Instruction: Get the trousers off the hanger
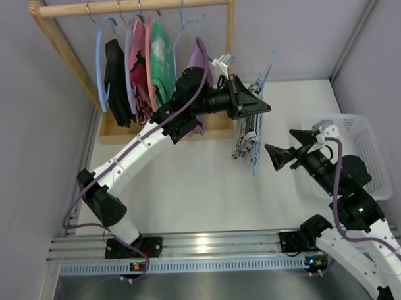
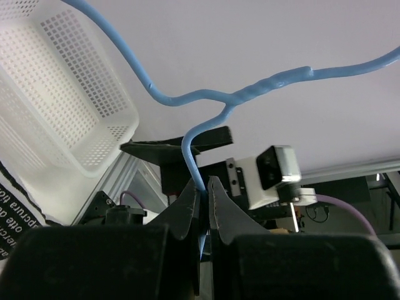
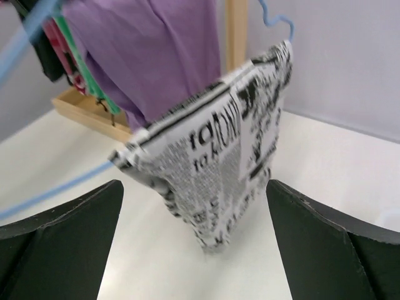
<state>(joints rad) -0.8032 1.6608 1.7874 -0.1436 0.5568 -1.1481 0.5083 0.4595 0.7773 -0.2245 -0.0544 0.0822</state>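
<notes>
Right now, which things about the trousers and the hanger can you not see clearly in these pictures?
- Top view: how the trousers hang on the hanger; the left arm covers their top.
- Left wrist view: the trousers are cut off by the left edge; only a corner shows.
- Right wrist view: the print is blurred.
</notes>
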